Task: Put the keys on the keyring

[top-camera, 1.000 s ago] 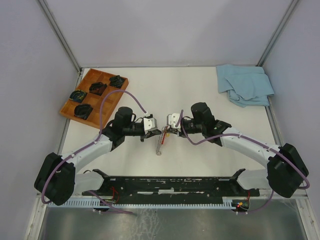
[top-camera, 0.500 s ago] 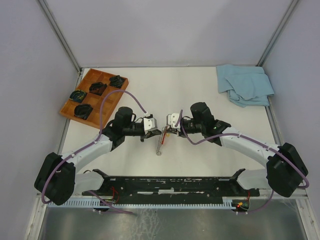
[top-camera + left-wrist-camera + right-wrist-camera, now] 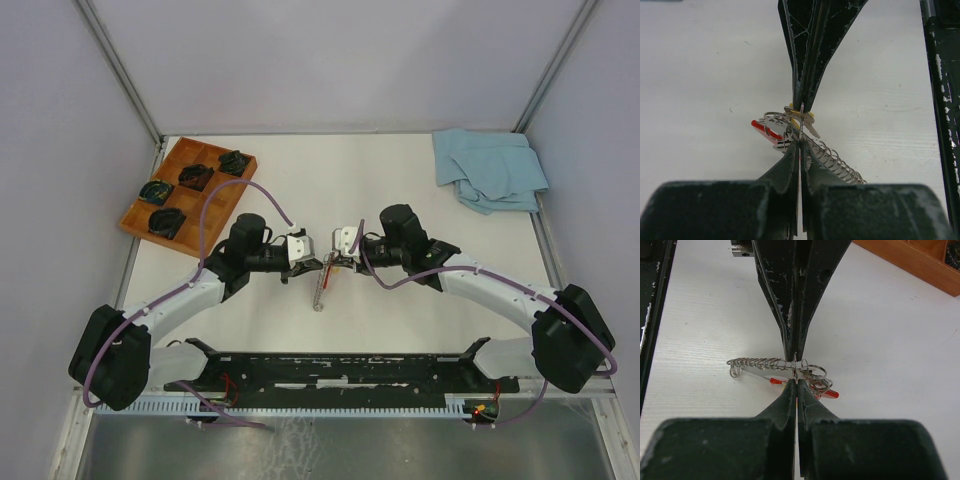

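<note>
Midway across the white surface (image 3: 400,190), two arms meet tip to tip; the left fingers (image 3: 782,167) are clenched tight on the keyring (image 3: 771,120), its red strap (image 3: 761,128) and coiled metal spring (image 3: 837,162) trailing to either side; the right fingers (image 3: 785,405) are likewise clenched, seemingly pinching the yellow head among the keys (image 3: 810,115); a thin ring stands edge-on between both tips.

We hold both arms stretched inward from bases, forearms converging at centre. Our left gripper (image 3: 319,265) and right gripper (image 3: 337,262) point at each other, tips almost touching, wrists roughly level and low. Jaws on both pressed tight together, no gap showing in either wrist view.
</note>
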You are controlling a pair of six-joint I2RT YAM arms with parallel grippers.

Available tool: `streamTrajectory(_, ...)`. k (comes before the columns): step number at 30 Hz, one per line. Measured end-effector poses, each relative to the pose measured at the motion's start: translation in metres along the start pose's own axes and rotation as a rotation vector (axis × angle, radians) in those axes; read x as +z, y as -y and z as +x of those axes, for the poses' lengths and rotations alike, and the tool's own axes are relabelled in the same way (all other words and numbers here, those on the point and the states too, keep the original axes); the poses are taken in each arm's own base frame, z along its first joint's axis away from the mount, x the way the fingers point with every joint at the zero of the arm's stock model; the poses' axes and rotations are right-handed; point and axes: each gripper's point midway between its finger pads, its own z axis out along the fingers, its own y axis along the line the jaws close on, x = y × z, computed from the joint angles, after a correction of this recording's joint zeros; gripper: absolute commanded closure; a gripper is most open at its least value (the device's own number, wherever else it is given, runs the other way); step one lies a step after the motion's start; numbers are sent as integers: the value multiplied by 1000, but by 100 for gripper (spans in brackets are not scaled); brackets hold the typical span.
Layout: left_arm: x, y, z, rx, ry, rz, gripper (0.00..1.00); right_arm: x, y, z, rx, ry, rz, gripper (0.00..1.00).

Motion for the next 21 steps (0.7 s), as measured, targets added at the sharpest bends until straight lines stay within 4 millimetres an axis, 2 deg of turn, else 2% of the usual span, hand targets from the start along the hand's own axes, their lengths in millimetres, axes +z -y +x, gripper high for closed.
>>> streamTrajectory(21,0,0,0,0,0,-1,97,-2,-2,1,2,-11,-4,99)
